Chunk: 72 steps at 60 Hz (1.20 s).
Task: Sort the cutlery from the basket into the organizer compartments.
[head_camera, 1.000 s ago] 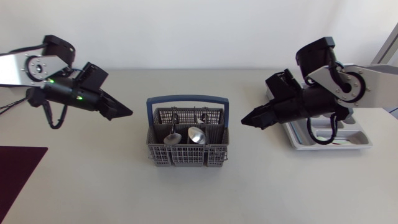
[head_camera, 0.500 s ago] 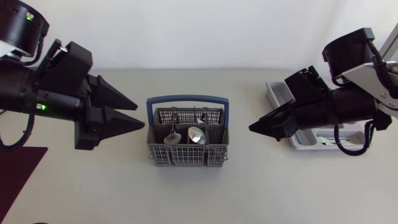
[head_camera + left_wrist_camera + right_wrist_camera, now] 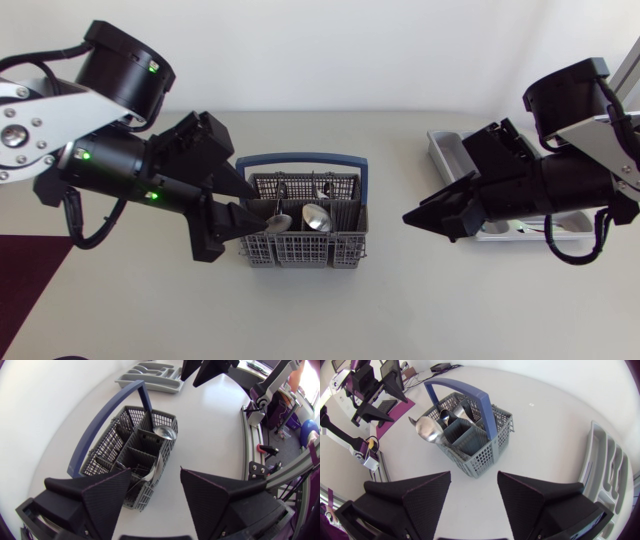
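A grey cutlery basket [image 3: 300, 240] with a blue handle [image 3: 300, 160] stands mid-table and holds two spoons [image 3: 316, 218] bowl-up beside other cutlery. My left gripper [image 3: 250, 205] is open at the basket's left rim, with nothing between its fingers. In the left wrist view the basket [image 3: 132, 450] lies just ahead of the open left gripper [image 3: 156, 492]. My right gripper [image 3: 420, 215] is open to the right of the basket, apart from it. The right wrist view has the basket [image 3: 470, 430] ahead of the empty right gripper [image 3: 474, 490]. The grey organizer [image 3: 447, 150] sits at the right, mostly hidden behind my right arm.
A dark red mat [image 3: 30, 280] lies at the table's left front corner. Bare tabletop separates the basket from the organizer [image 3: 605, 465], and more lies in front of the basket.
My left arm has swung right and up to the basket's left rim. My right gripper has opened wider and shifted slightly right and forward.
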{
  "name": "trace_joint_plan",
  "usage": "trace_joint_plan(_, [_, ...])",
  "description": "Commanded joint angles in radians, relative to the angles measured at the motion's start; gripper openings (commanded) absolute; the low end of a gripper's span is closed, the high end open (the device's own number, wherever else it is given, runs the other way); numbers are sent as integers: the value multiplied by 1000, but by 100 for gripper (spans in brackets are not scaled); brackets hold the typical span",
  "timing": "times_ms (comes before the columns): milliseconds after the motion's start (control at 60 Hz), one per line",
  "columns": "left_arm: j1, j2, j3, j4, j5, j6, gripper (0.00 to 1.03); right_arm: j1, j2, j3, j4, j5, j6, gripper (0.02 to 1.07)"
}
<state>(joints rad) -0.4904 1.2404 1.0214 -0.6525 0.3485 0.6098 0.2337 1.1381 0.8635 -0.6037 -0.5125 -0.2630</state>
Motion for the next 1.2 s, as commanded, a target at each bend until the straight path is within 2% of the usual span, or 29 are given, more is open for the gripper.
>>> trace_joint_plan(0, [-19,33,-38,33,-34,-2,68,7,-9,-23,-11,-8,-13,70])
trace_joint_plan(300, [-65,103,-55,99,-91,-2,68,7,-9,-24,-10,-21,-15,70])
trace_joint_plan(417, [-94,129,-69,132,-132,-2,63,7,-9,-31,-10,-24,-18,70])
trace_joint_plan(517, [-106,148,-73,146,-148,-4,50,3,-14,-35,-10,-26,-22,70])
trace_joint_plan(617, [-109,163,-78,166,-152,-5,30,0,-14,-43,-7,-26,-27,70])
trace_joint_plan(717, [-109,166,-78,183,-154,-18,7,0,-15,-44,-7,-29,-28,70])
trace_joint_plan(1017, [-102,139,-99,186,-154,-25,3,-5,-18,-54,-5,-29,-33,70])
trace_joint_plan(1183, [-70,39,-115,191,-143,-36,3,0,-21,-49,-10,-31,-35,71])
